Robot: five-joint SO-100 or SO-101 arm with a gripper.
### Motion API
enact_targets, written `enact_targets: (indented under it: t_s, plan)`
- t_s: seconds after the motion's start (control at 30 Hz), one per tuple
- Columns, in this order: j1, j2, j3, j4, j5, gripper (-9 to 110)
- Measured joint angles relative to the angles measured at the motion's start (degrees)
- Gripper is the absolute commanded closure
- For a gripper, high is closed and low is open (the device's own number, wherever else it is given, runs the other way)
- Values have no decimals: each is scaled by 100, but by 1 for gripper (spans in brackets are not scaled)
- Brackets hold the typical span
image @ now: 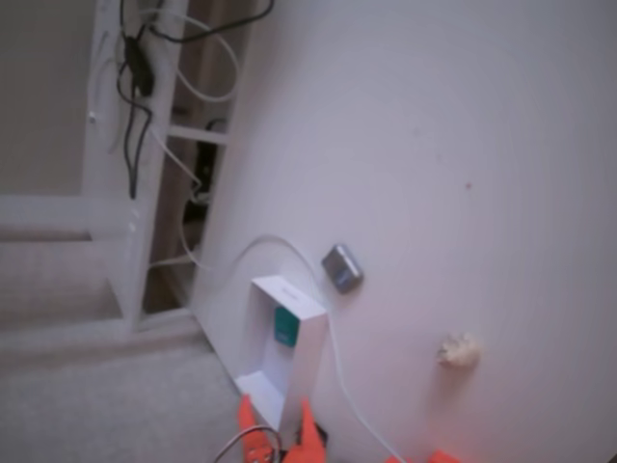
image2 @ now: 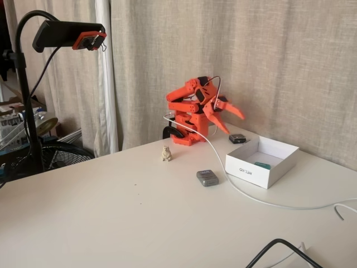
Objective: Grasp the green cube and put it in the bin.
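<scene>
Green cube in bin; arm folded back, gripper empty.

Green cube lay inside the white bin against one wall, also visible in the other fixed view. Orange gripper hung above the table near the bin, jaws spread apart, holding nothing. Grey block sat just beside the bin; beige lump near the arm base; white cable ran along the bin's side.

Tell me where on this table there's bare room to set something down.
Widest free patch: the white tabletop in front of the small beige figurine and grey metallic block. It's crowded between the orange arm's open gripper, the white cable and the white rectangular bin, which holds the teal-green cube.
</scene>
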Motion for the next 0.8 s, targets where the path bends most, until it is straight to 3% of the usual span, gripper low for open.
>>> enact_targets:
  t_s: [0.17, 0.23, 0.27, 0.8]
  plan:
    - [0, 0, 483, -70, -62, 84]
    - [0, 0, 527, -70, -70, 106]
    - [0, 0, 519, -70, -79, 110]
    - [-26, 0, 536, -70, -141, 110]
